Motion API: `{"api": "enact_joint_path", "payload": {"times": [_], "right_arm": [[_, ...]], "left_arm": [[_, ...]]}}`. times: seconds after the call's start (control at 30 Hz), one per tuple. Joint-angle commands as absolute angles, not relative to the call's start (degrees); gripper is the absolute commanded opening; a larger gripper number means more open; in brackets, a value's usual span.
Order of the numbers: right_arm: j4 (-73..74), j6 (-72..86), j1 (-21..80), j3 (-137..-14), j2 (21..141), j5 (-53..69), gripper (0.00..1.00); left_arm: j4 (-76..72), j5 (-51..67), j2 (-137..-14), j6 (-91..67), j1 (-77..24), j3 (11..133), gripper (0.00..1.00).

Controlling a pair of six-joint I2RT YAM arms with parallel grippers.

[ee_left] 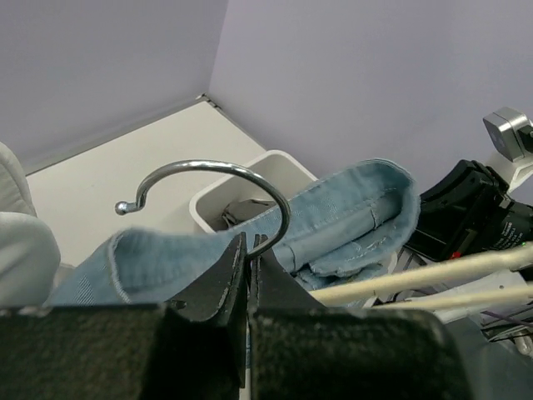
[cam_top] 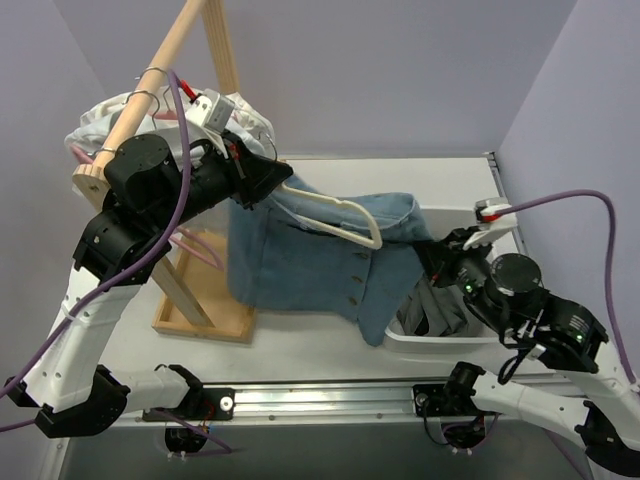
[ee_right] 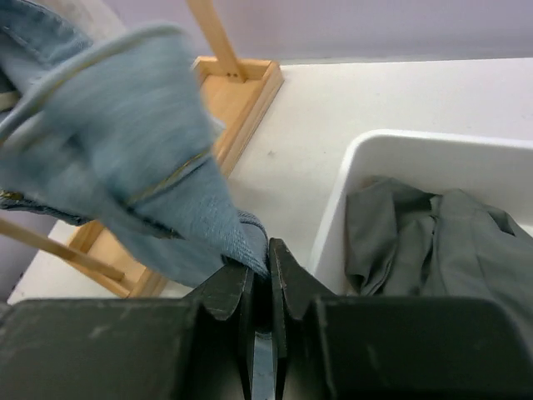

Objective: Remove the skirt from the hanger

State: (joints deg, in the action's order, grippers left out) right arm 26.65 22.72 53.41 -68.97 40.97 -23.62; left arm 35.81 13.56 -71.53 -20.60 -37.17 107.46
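Note:
The dark grey skirt (cam_top: 438,312) lies crumpled in a white bin (cam_top: 440,342), off any hanger; it also shows in the right wrist view (ee_right: 433,242). Slim pink bars, which I take for the pink hanger (cam_top: 198,247), show under my left arm by the rack. My left gripper (cam_top: 275,182) (ee_left: 248,250) is shut on the silver wire hook (ee_left: 208,177) of a cream hanger (cam_top: 340,215) carrying a light blue denim garment (cam_top: 300,262). My right gripper (cam_top: 435,252) (ee_right: 268,258) is shut on that denim garment's edge (ee_right: 133,150), beside the bin.
A wooden rack (cam_top: 180,45) with a tray base (cam_top: 205,320) stands at the left, a white shirt (cam_top: 100,125) hanging on its rail. The bin (ee_right: 366,158) (ee_left: 266,162) sits at the right. Lilac walls close in on three sides.

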Motion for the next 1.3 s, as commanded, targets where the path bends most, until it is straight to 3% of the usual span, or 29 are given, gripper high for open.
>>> {"api": "enact_joint_path", "payload": {"times": [0.0, 0.17, 0.43, 0.63, 0.77, 1.0, 1.27], "right_arm": [[33.66, 27.94, 53.09, -71.1, 34.74, -39.2, 0.0], [30.24, 27.78, 53.35, -68.21, 33.39, -32.62, 0.0], [11.81, 26.46, 53.26, -65.29, 48.5, -21.1, 0.0], [8.88, 22.94, 52.74, -76.61, 63.79, -21.44, 0.0], [9.49, 23.29, 46.69, -84.0, 72.4, -15.75, 0.0], [10.62, 21.19, 35.71, -93.74, 72.6, -13.72, 0.0], [16.78, 11.52, 34.19, -115.03, 72.33, -21.61, 0.0]], "left_arm": [[27.96, 11.6, -68.29, -20.82, -36.65, 106.88, 0.02], [15.67, 16.07, -66.18, -28.99, -36.74, 101.44, 0.02], [-11.49, 31.71, -69.95, -54.38, -37.09, 96.24, 0.02], [-12.66, 35.15, -68.47, -57.65, -37.18, 97.38, 0.02], [-17.04, 37.61, -67.94, -62.92, -37.35, 98.09, 0.02], [-2.32, 37.62, -65.13, -52.66, -37.27, 102.74, 0.02], [3.25, 37.18, -63.98, -45.88, -37.35, 94.94, 0.02]]}}
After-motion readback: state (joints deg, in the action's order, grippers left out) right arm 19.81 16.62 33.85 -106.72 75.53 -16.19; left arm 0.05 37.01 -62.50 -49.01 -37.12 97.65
